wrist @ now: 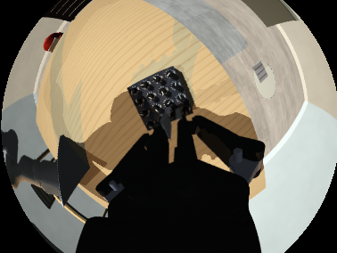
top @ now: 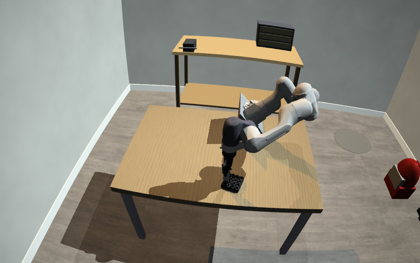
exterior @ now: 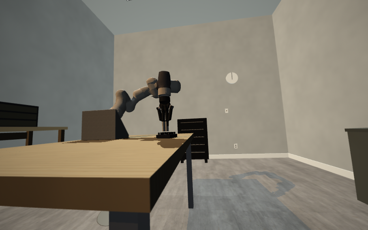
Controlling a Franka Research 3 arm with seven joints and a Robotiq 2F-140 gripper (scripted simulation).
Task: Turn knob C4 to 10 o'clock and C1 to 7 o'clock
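The black knob box (top: 229,189) (exterior: 166,136) (wrist: 188,91) stands flat on the table (top: 161,139) (exterior: 89,160), near one long edge. Its knobs stand in a four-by-four grid. Their printed names, marks and most white lines are too small to read. My gripper (top: 226,178) (exterior: 165,130) (wrist: 173,117) points straight down, its fingers a narrow gap apart. The fingertips are at about knob-top height, over the side of the box nearest the gripper in the wrist view. They hide part of the knobs there. I cannot tell which knob is between or under them.
A grey wedge-shaped block (exterior: 98,124) (wrist: 72,169) stands on the table near the arm's base. A second table (top: 216,46) behind carries a small black box (top: 189,44) and a drawer unit (top: 274,35). A red object (top: 408,175) is on the floor to the right.
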